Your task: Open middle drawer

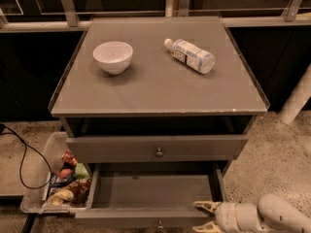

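The middle drawer (pixel 146 216) stands pulled out, showing its plain grey box inside (pixel 153 191); its brass knob (pixel 159 224) is at the frame's bottom edge. My gripper (pixel 204 216) is at the bottom right, by the right end of that drawer front. It is open, with one pale finger (pixel 206 206) above the front's top edge and one lower down. I cannot tell whether they touch the front. The drawer above (pixel 155 148) is shut. The lowest drawer is out of view.
On the cabinet top (pixel 155 93) stand a white bowl (pixel 112 56) and a lying plastic bottle (pixel 190 55). A clear bin of packaged snacks (pixel 60 181) sits on the floor at the left, with a black cable (pixel 22 154). A white post (pixel 299 98) stands at the right.
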Motion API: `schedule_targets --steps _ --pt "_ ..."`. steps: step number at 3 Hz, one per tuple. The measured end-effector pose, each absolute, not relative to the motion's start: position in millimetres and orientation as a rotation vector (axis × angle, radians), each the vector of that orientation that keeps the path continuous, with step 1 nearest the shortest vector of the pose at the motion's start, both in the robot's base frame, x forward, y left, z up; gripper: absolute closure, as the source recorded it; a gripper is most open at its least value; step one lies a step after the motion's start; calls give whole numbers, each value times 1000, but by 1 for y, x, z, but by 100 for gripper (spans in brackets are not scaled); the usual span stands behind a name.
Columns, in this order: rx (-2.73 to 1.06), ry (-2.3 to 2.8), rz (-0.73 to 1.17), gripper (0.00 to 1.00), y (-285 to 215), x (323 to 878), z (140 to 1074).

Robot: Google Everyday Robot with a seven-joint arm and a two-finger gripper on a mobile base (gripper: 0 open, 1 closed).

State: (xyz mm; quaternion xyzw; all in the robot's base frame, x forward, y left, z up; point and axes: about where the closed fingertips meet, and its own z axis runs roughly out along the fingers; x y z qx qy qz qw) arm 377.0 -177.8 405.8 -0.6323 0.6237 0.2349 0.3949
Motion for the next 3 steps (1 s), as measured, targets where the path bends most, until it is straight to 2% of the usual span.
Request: schedule_targets --steps 2,3 --pt "-1604 1581 596 0 -178 377 406" --pt "-1604 1581 596 0 -178 377 406"
